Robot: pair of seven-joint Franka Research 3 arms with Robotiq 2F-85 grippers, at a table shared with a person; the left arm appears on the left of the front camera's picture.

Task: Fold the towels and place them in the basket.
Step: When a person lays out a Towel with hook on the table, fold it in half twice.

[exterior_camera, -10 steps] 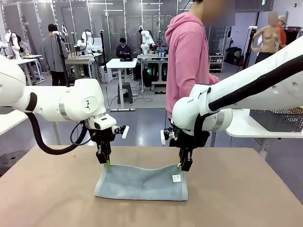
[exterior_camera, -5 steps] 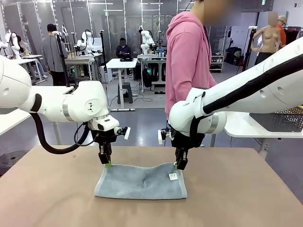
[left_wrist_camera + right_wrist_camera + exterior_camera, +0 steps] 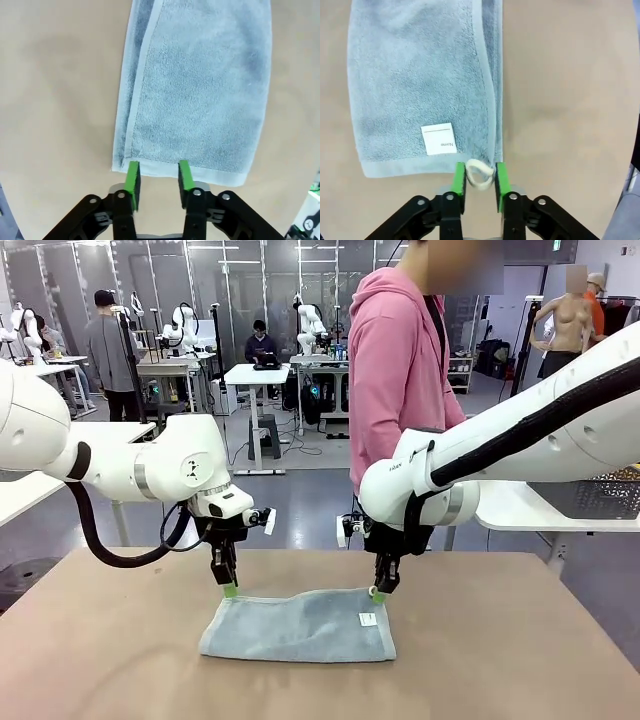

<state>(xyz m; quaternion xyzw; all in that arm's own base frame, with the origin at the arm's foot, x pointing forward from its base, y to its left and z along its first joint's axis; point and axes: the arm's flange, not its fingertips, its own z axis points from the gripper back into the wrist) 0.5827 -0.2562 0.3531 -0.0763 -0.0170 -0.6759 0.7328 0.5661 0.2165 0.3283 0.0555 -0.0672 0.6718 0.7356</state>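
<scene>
One light grey-blue towel (image 3: 300, 625) lies folded in half on the brown table, its white label (image 3: 368, 619) near the right end. My left gripper (image 3: 229, 590) hovers at the towel's far left corner and my right gripper (image 3: 378, 593) at its far right corner. In the left wrist view the towel (image 3: 195, 85) has its hem just ahead of my open left gripper (image 3: 158, 176). The right wrist view shows the towel (image 3: 420, 75) with its label (image 3: 439, 138), and my right gripper (image 3: 479, 178) open with the white hanging loop (image 3: 480, 174) loose between the pads. The dark mesh basket (image 3: 590, 492) stands far right.
A person in a pink hoodie (image 3: 400, 370) stands at the table's far side, just behind the towel. The basket rests on a white side table (image 3: 520, 510) to the right. Bare brown tabletop lies around the towel on all sides.
Both grippers have opened and let go of the towel's far corners. The raised far edge has dropped, so the towel now lies flat.
</scene>
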